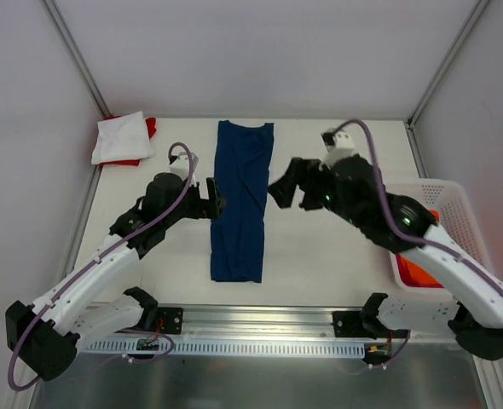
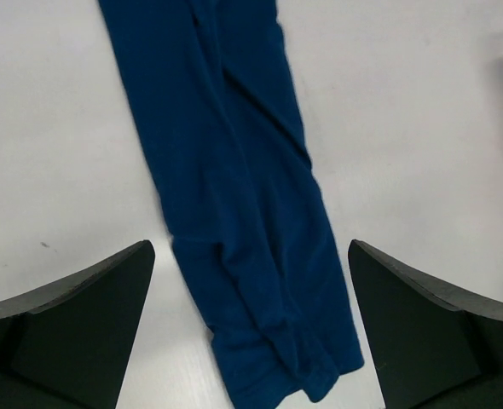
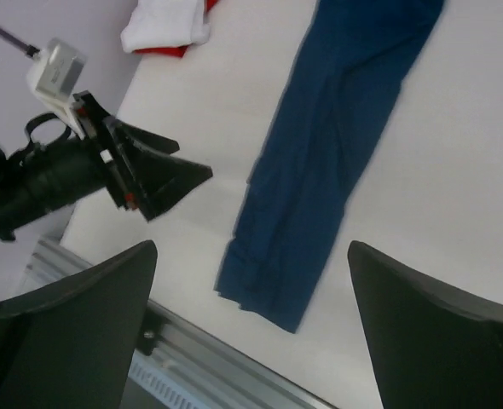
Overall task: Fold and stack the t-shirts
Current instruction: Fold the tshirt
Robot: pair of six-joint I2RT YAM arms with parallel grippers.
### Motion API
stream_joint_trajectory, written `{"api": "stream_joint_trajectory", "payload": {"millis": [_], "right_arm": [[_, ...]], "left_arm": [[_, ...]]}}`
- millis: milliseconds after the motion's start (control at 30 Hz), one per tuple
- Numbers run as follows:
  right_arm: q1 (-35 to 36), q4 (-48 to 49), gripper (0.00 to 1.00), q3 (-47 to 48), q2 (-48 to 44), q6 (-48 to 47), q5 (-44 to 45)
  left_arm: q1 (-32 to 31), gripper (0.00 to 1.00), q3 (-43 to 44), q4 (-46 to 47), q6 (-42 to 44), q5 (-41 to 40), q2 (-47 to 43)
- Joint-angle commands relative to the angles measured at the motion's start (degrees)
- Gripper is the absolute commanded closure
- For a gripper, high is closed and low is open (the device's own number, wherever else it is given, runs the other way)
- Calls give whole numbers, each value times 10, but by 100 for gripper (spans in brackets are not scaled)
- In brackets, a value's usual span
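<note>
A navy blue t-shirt lies folded into a long narrow strip down the middle of the table; it also shows in the left wrist view and the right wrist view. No print shows on it. My left gripper is open and empty, just left of the strip's middle. My right gripper is open and empty, just right of the strip, well above the table. A folded white t-shirt lies on a red one at the far left corner.
A white lattice basket stands at the right edge with orange-red cloth inside. A metal rail runs along the table's near edge. Walls close the table's back and sides.
</note>
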Motion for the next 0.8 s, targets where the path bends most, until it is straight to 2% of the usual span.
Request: {"api": "stream_joint_trajectory", "payload": {"millis": [0,33,67,200,267,300,367,433,567,667,767], "right_arm": [[-214,321,0,-113,101,-1,-627],[-278,360,0,-145,126,33,-653],[-298,377,2,-173,149,52,-658],[-319,413,1,-325,176,27,-549],[-324,447,0,-372,187,43,-550],[-324,496,0,-396,186,52,-551],[-319,536,0,-477,159,90,-546],[-300,549,1,-540,125,110,-501],[-241,518,1,-585,33,126,-420],[-214,513,0,-608,11,139,-384],[-199,557,1,-639,9,165,-368]], "left_arm": [[1,1,-9,25,6,46,-61],[2,1,-28,23,9,44,-66],[2,1,-39,19,14,38,-78],[2,1,-101,16,-24,36,-112],[3,1,-156,42,-87,45,-130],[1,1,-180,63,-107,82,-138],[-3,2,-252,118,-157,103,-172],[-9,3,-297,120,-182,81,-194],[-10,3,-342,109,-200,66,-207],[-22,4,-364,112,-217,61,-191],[-33,4,-395,133,-241,59,-205]]}}
